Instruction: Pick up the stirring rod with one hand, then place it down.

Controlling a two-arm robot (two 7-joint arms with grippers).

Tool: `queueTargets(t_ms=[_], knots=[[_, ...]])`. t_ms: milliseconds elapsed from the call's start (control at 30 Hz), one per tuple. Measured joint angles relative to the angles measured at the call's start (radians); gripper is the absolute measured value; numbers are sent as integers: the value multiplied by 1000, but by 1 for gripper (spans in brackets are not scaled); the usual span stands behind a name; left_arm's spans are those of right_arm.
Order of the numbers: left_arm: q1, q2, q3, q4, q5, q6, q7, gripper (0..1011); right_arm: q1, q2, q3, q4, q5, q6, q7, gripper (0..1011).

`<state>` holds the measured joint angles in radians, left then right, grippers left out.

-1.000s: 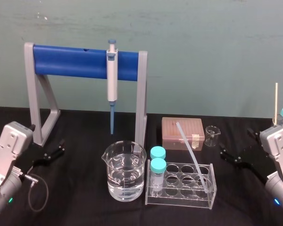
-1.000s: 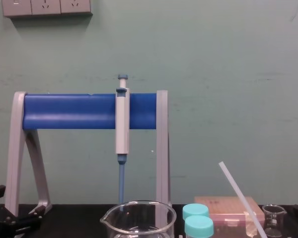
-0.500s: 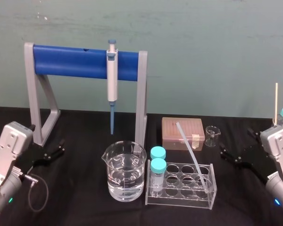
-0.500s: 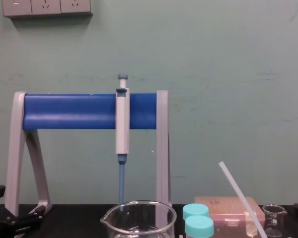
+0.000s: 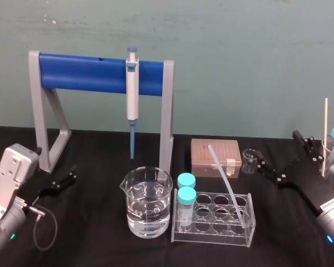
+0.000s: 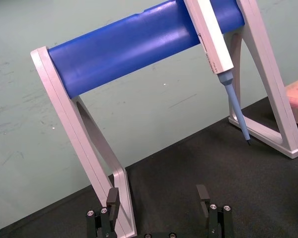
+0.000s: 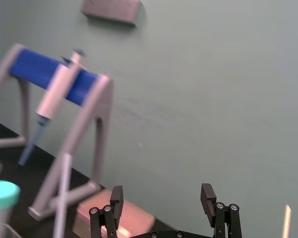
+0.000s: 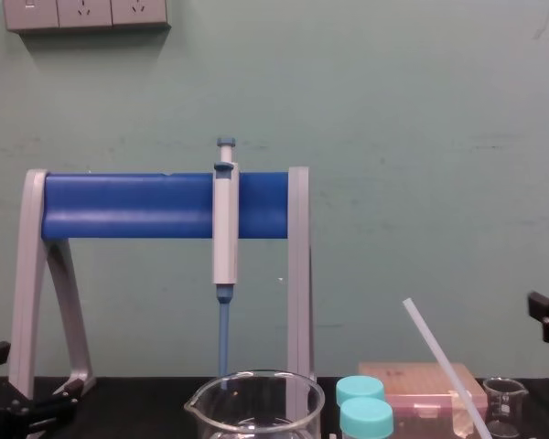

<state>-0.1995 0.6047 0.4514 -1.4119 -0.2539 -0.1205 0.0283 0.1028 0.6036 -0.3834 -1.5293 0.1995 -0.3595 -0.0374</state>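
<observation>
The stirring rod (image 5: 225,177) is a thin, translucent white stick. It leans in the clear tube rack (image 5: 211,233), its upper end toward the pink box; the chest view shows the stirring rod (image 8: 439,357) slanting up. My right gripper (image 5: 282,153) hovers open to the right of the rack, above the table and apart from the rod. In the right wrist view the right gripper (image 7: 162,198) has nothing between its fingers. My left gripper (image 5: 64,179) rests open at the far left, and the left gripper (image 6: 158,198) faces the stand.
A water-filled beaker (image 5: 146,203) stands left of the rack, which holds two teal-capped tubes (image 5: 186,197). Behind are a pink box (image 5: 214,156), a small beaker (image 5: 249,160) and a blue-barred stand (image 5: 83,73) with a hanging pipette (image 5: 132,97). A thin pale stick (image 5: 325,133) stands at the far right.
My right gripper has lifted and swung up and back, its fingers now higher and near the small beaker. The left arm and the rod have not moved.
</observation>
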Motion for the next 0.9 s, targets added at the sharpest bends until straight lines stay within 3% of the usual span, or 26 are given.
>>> queueTargets(t_ms=[200,333,500,767,900], knots=[[0,0,0,0,0,0,0,1001,-3,6,-14,-21,-9,-70,72,1003],[0,0,0,0,0,0,0,1000,19,3,-28,-12,69,-76,176,1003],[0,0,0,0,0,0,0,1000,52,-15,-35,13,166,-47,276,1003],[0,0,0,0,0,0,0,1000,103,-51,-41,62,225,5,358,1003],[0,0,0,0,0,0,0,1000,138,-71,-47,98,254,60,403,1003]])
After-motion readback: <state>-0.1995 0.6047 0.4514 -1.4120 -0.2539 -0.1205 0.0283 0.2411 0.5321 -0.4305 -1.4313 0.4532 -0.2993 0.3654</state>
